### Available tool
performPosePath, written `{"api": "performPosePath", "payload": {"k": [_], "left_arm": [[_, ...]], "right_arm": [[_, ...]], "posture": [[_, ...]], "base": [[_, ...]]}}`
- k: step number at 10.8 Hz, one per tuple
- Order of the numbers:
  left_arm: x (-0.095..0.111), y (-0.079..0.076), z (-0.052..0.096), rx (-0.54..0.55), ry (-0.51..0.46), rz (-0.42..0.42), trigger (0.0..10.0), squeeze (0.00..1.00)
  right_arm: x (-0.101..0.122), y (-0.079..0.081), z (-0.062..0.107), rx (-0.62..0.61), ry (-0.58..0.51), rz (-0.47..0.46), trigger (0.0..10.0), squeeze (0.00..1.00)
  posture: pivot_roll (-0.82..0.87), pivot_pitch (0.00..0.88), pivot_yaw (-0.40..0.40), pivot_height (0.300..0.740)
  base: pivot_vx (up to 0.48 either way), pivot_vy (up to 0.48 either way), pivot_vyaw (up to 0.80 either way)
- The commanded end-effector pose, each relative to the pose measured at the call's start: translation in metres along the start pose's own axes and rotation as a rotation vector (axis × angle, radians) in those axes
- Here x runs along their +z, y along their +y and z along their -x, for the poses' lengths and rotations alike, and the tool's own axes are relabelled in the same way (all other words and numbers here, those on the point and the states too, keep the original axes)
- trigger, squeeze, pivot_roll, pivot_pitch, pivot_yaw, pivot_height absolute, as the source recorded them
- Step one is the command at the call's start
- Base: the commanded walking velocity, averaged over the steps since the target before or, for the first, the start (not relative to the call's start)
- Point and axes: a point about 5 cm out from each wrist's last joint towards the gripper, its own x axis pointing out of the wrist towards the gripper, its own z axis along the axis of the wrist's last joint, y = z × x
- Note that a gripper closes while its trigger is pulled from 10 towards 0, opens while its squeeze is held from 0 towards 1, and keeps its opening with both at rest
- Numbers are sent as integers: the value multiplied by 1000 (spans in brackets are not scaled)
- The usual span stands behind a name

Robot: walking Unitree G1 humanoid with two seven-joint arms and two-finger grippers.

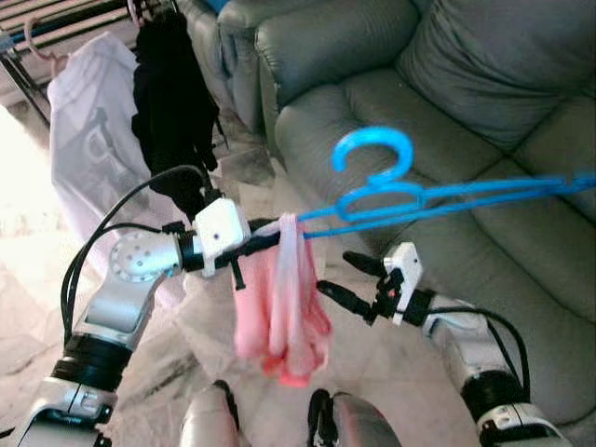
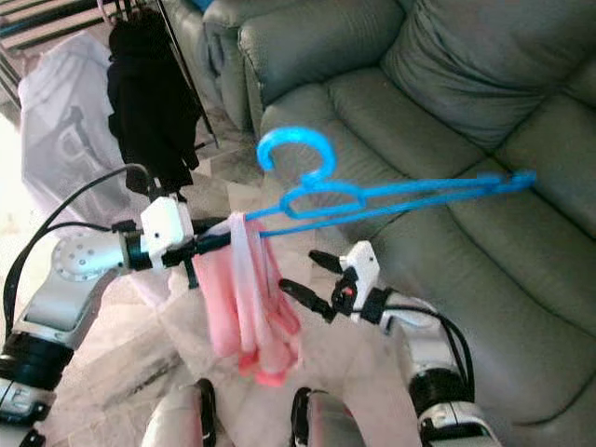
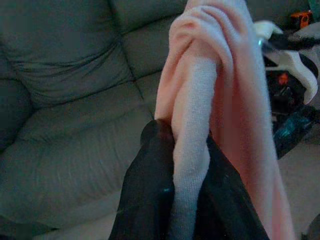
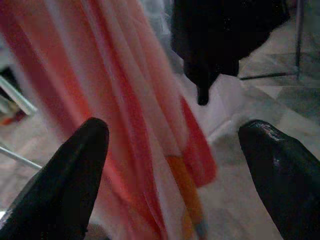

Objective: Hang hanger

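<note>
Dangling hanger [image 1: 438, 197] in left pincer [image 1: 265, 240]

The hanger [image 1: 419, 191] stretches from centre toward 3 o'clock, in front of the sofa [image 1: 484, 84], with a cloth [image 1: 279, 298] draped over its 9 o'clock end. The left pincer [image 1: 256, 244] meets that end from 9 o'clock. The right pincer [image 1: 349, 279] sits just below, at 5 o'clock. Two garments [image 1: 140, 112] hang on a rack [image 1: 56, 23] at 11 o'clock.

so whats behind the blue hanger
Behind the blue hanger is the grey sofa, seat and back cushions. The pink cloth draped over it covers the hanger's near end and the left gripper's jaws.
</note>
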Motion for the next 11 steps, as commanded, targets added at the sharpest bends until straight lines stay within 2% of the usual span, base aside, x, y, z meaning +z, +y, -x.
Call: {"api": "performPosePath", "payload": {"k": [1, 3, 11], "left_arm": [[4, -2, -1, -6, -9, -17, 0, 0], [9, -1, -4, 2, -15, -24, 0, 0], [11, 0, -5, 6, -20, -26, 0, 0]], "right_arm": [[5, 5, 0, 69, -14, -13, 10000, 0], [7, 9, 2, 129, -7, -42, 10000, 0], [7, 8, 2, 117, -4, -36, 10000, 0]], "posture": [[-1, 182, -29, 740], [0, 182, -27, 740], [0, 182, -27, 740]], "base": [[0, 0, 0], [0, 0, 0], [0, 0, 0]]}}
